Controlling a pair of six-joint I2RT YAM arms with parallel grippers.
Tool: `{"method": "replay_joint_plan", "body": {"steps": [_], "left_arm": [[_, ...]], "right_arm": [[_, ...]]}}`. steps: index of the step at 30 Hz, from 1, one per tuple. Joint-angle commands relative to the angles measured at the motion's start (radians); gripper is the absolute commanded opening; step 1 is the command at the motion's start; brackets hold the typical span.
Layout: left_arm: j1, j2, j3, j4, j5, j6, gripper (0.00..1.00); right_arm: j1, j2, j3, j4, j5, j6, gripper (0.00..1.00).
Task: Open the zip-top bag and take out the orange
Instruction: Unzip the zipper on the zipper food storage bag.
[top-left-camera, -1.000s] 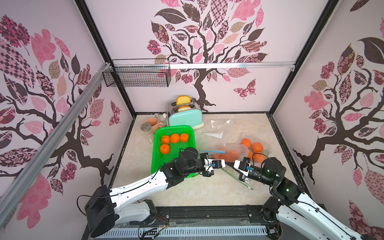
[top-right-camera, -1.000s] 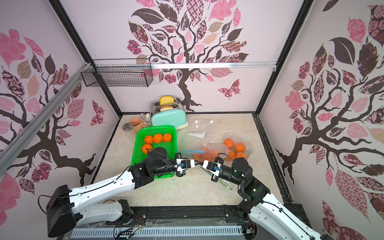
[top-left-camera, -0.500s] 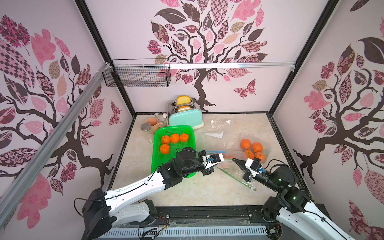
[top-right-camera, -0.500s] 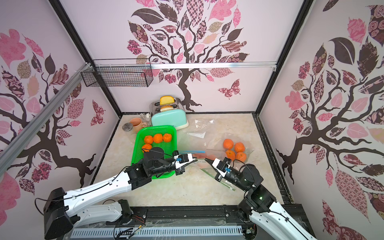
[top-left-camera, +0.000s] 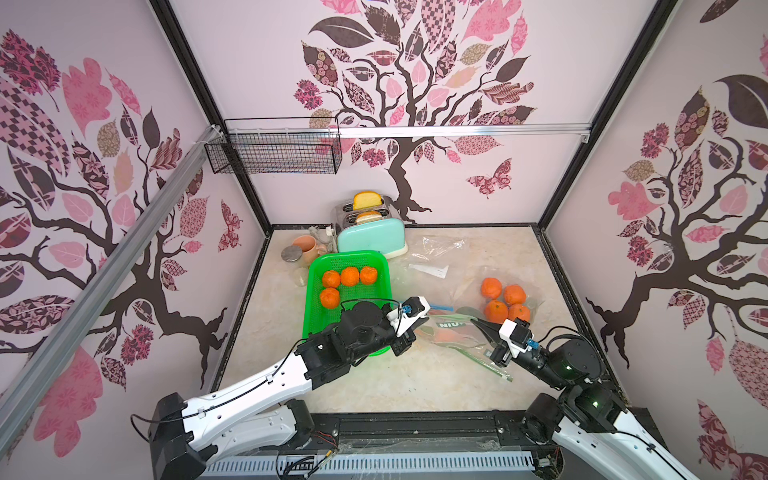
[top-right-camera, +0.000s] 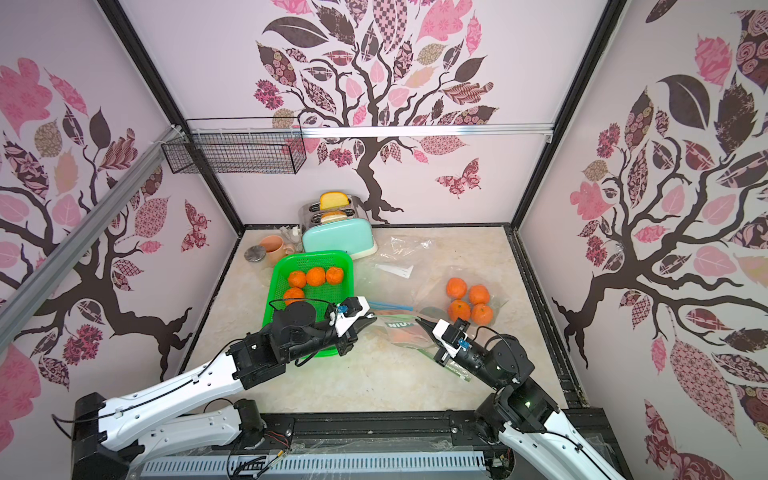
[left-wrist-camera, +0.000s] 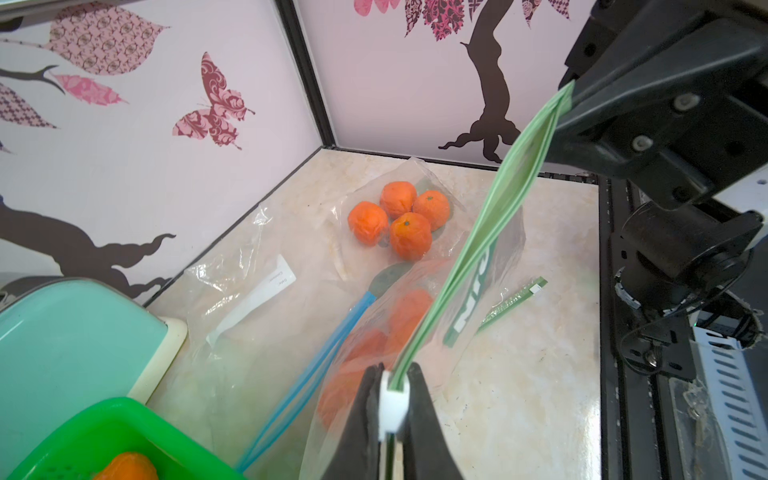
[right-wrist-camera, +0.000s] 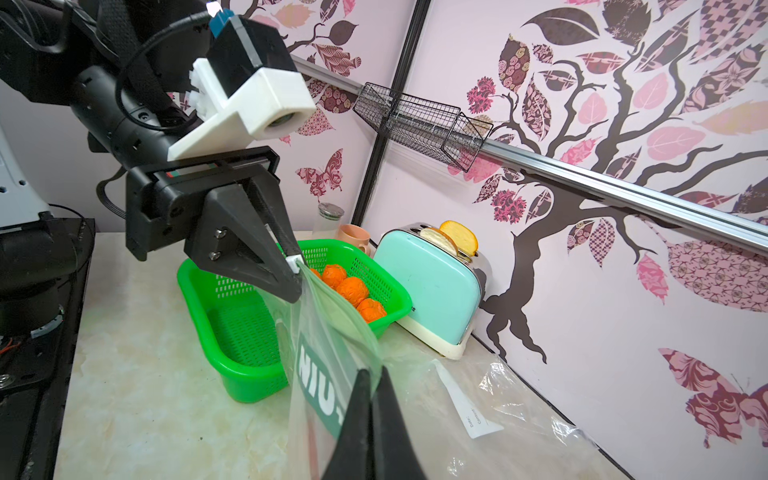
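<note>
My left gripper (left-wrist-camera: 394, 370) nips slider (left-wrist-camera: 391, 409) | right gripper (right-wrist-camera: 372, 374) clamps zip-top bag (right-wrist-camera: 332, 332) | zip (left-wrist-camera: 484, 237) runs straight between them

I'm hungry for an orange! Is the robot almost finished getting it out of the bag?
Not yet. Four oranges already sit in the green basket. Right now the left gripper pinches the white slider of the zip-top bag; the right gripper pinches its other corner. Still to do: lifting out the bagged oranges.

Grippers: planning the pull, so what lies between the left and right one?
Only the zip-top bag: its green zipper strip runs from left gripper to right gripper, seen in the left wrist view.
</note>
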Motion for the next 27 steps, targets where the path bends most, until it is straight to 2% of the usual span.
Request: {"method": "replay_joint_plan", "body": {"steps": [1,15,27], "left_arm": [[0.033,-0.043,-0.016,-0.135,-0.194,-0.089,0.01],[0.012,-0.089,0.008,-0.309,-0.297,-0.158,0.01],[0.009,-0.158,0.024,-0.443,-0.325,-0.206,0.02]], "right_arm": [[-0.015,-0.042,0.022,0.013,0.119,0.019,0.00],[-0.015,-0.088,0.002,-0.021,0.139,0.036,0.00],[-0.015,-0.109,-0.004,-0.037,0.145,0.045,0.00]]}}
